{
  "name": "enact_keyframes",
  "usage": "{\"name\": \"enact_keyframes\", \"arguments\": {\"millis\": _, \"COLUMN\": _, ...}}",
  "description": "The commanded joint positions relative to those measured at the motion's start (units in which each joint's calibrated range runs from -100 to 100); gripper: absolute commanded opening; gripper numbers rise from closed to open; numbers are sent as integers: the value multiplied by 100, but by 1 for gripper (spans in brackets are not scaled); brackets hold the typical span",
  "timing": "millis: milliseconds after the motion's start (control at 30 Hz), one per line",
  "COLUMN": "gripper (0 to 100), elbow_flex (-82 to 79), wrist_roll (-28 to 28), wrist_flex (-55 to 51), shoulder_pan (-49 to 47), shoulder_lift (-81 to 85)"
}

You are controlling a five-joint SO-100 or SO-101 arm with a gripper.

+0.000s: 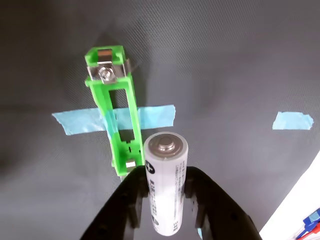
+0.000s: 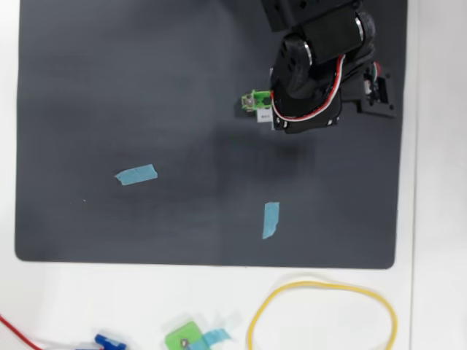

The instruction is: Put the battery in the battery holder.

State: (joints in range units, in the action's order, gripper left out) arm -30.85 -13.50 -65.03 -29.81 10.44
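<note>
Wrist close-up, overhead wide, sharing mat (image 2: pixel 146 87)

Light even and bright, diffuse, from above. Overhead view: white table (image 2: pixel 438 292) near blown out along right and bottom edges; black mat (image 2: pixel 109 87) shows a pale sheen mid-mat. Soft shadow under arm (image 2: pixel 321 65) by top right corner.

Wrist view: battery (image 1: pixel 166 185) cap sharp (slight glare on metal), holder (image 1: pixel 112 100) crisp, soft shadows behind it. Black fingers (image 1: pixel 120 210) lose detail.
</note>
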Motion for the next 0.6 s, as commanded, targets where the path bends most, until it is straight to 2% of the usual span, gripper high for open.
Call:
{"name": "enact_keyframes", "arguments": {"millis": 0, "gripper": 0, "elbow_flex": -25, "wrist_roll": -178, "wrist_flex": 43, "shoulder_pan": -314, "shoulder_lift": 256}}
{"name": "enact_keyframes", "arguments": {"millis": 567, "gripper": 0, "elbow_flex": -368, "wrist_roll": -152, "wrist_flex": 43, "shoulder_pan": -345, "shoulder_lift": 163}}
